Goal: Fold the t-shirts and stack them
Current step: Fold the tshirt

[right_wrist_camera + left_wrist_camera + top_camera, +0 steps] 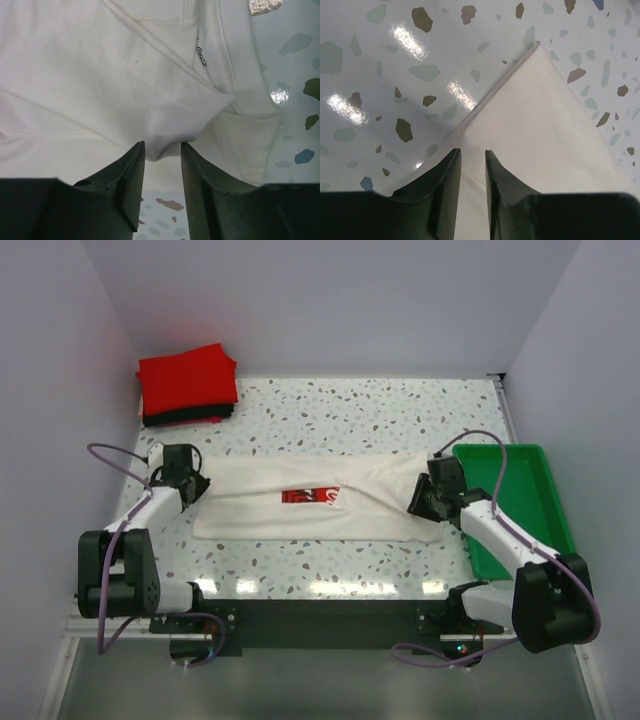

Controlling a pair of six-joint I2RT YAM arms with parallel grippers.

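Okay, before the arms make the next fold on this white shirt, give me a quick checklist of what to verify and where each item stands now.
1. Left gripper free of cloth: jaws apart over the left end of the cream shirt, nothing pinched. Ok.
2. Right gripper free of cloth: jaws apart, but a peak of cloth pokes up between the tips. Cannot tell.
3. Shirt lying as one long strip: ok, though its right end looks bunched.
4. Stack ready: red shirt on black shirt in the far left corner. Ok.
5. Green tray clear of the shirt: ok.
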